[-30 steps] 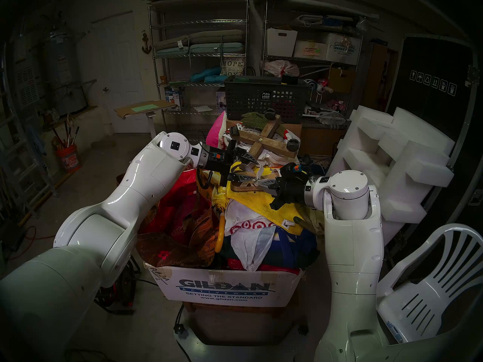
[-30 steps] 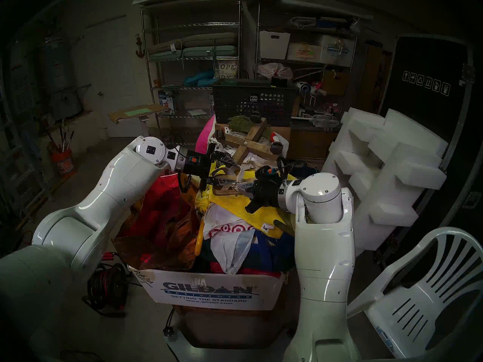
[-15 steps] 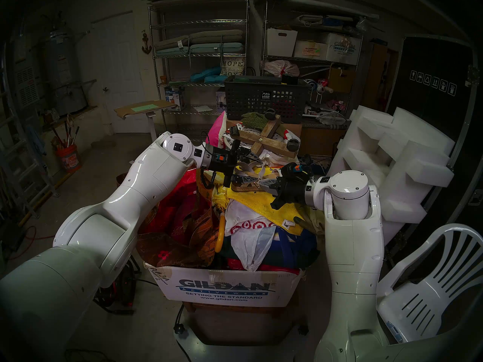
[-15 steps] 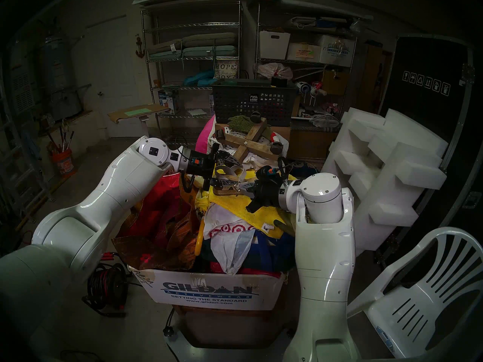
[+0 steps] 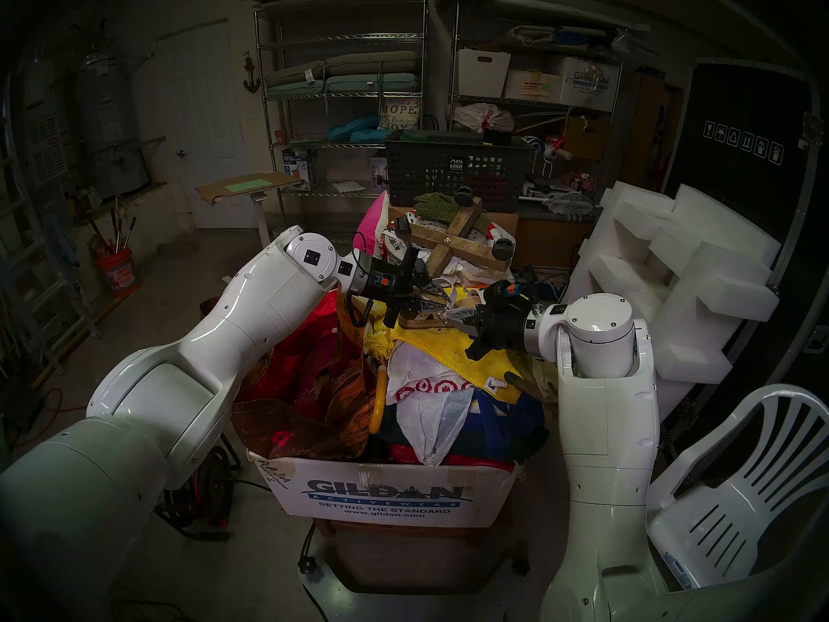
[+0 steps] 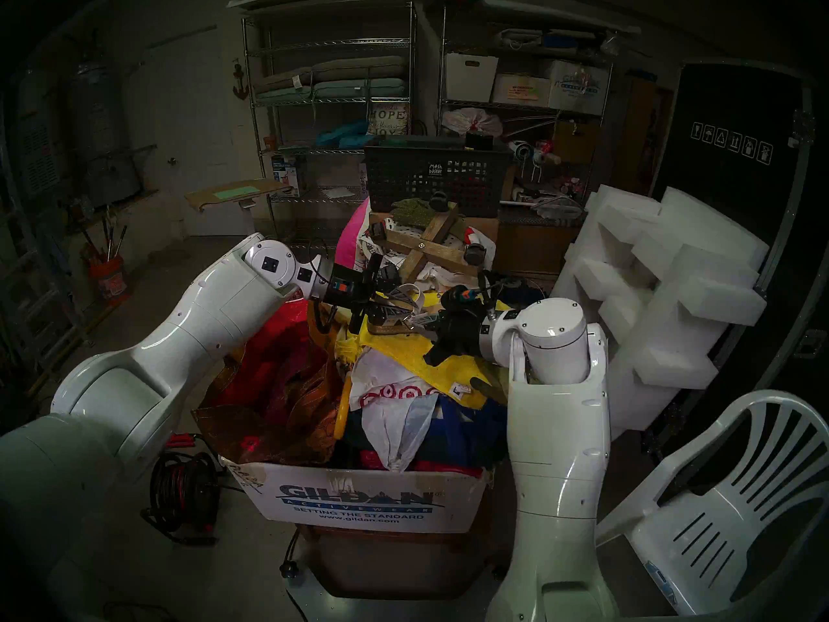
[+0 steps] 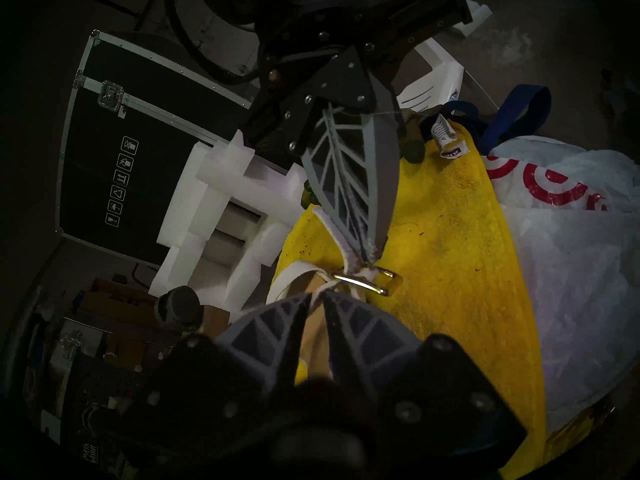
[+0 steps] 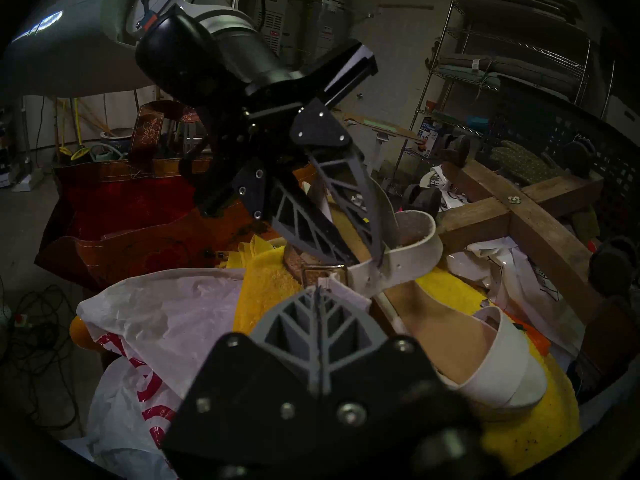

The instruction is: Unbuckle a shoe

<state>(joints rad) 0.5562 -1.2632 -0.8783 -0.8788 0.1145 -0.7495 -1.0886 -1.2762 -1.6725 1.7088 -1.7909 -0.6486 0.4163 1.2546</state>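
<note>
The shoe (image 8: 446, 334) — a cream-white sandal with a tan footbed — lies on a yellow towel (image 7: 450, 247) atop a heap of bags, right between the two sets of jaws. The right gripper (image 8: 320, 288) has its jaws pressed flat together on the end of the cream ankle strap (image 8: 349, 292), just beside the metal buckle (image 7: 363, 282), which sits directly ahead of its tips. The left gripper (image 7: 317, 297) comes in from the opposite side, its jaws narrowed to a thin gap with a fold of strap between the tips; whether they actually pinch it I cannot tell. The looped heel strap (image 8: 415, 240) rises just beyond the left jaws, and the wide toe band (image 8: 509, 365) lies beside the right gripper's body — well clear of both sets of tips.
</note>
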